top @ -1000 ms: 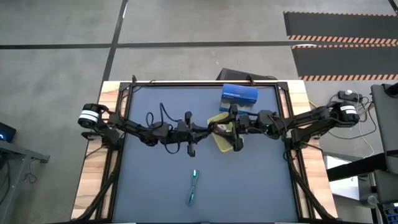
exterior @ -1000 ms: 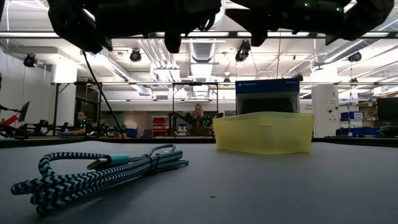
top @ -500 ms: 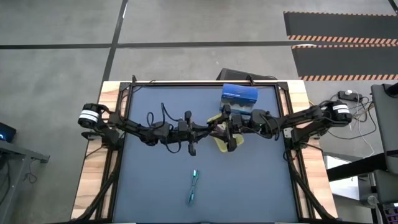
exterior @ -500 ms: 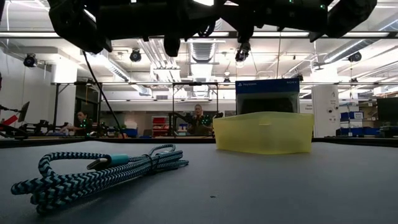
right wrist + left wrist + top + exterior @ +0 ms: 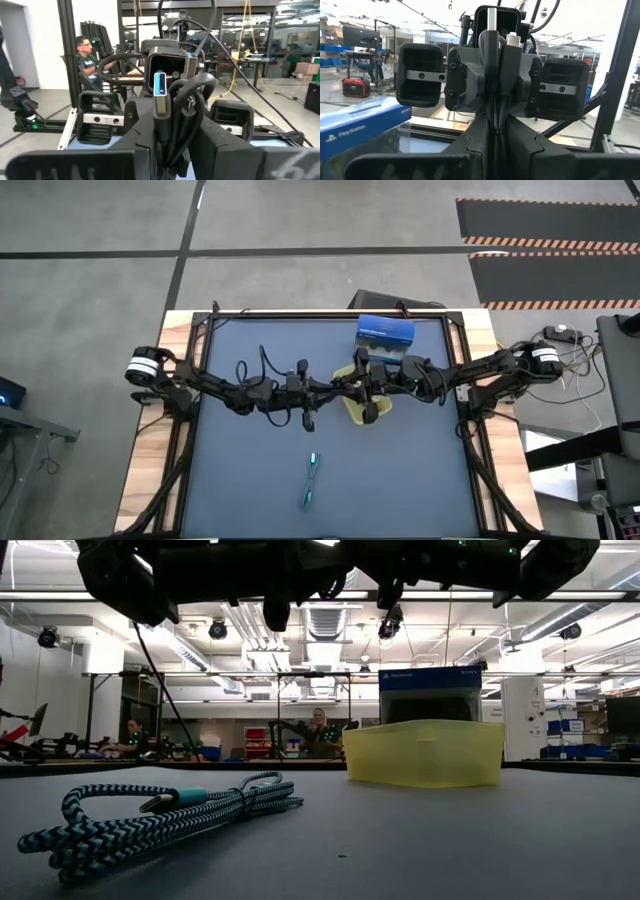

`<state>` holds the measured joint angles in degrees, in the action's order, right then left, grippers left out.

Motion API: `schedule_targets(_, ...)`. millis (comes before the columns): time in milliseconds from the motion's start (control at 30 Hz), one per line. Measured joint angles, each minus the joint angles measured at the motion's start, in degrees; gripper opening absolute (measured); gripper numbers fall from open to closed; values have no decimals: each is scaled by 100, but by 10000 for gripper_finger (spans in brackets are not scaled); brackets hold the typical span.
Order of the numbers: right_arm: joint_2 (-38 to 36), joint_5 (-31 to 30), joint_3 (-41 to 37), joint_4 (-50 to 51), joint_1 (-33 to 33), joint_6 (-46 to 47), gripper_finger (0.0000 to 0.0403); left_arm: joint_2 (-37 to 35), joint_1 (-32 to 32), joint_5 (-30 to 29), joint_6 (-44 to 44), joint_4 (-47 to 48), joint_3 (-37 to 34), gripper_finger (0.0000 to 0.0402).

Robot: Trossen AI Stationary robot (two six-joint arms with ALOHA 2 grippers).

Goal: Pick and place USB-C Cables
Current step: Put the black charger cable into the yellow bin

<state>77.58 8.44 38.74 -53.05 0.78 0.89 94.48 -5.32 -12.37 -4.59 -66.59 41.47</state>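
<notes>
Both arms meet above the table's middle, over the yellow bin (image 5: 356,413), their fingers pointing at each other. My right gripper (image 5: 172,150) is shut on a coiled black USB-C cable (image 5: 186,107), whose silver plug (image 5: 160,90) stands up above its fingers. My left gripper (image 5: 496,135) is shut, facing the right one, with a thin dark strand between its fingers. A teal braided USB-C cable (image 5: 312,480) lies bundled on the mat toward the near edge, with no gripper on it. My left gripper pinches a thin dark strand (image 5: 496,122) between its two level fingers, which come from the table's left. Which part of the black cable this is, the fingers hide. It is held clear of the table, above the bin. My right gripper pinches the black cable's coiled loops (image 5: 181,125) between its two fingers, which come level from the table's right. The plug end sticks up above the fingers. The coil is lifted clear, above the yellow bin.
A blue box (image 5: 385,333) stands just behind the bin at the far side. In the low view the bin (image 5: 425,752) sits on the mat to the right of the teal cable (image 5: 160,815). People work at benches in the room beyond.
My right gripper has moved toward the table's left, closing up to my left gripper above the bin. The teal cable and the bin have stayed where they were.
</notes>
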Motion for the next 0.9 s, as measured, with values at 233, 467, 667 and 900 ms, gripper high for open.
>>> schedule_targets(233, 20, 53, 0, 30, -9, -1, 65, 0, 2, 27, -253, 23, 0, 81)
schedule_targets(467, -10, 79, -2, 162, -13, 130, 65, 0, 8, 34, -253, 88, -90, 147)
schedule_targets(667, -341, 26, 261, 1468, -2, 354, 65, -246, 8, 52, -254, 1387, -108, 196)
schedule_targets(900, -495, -982, 1431, 5089, 40, 1015, 65, -919, 8, 51, -255, 3297, -122, 210)
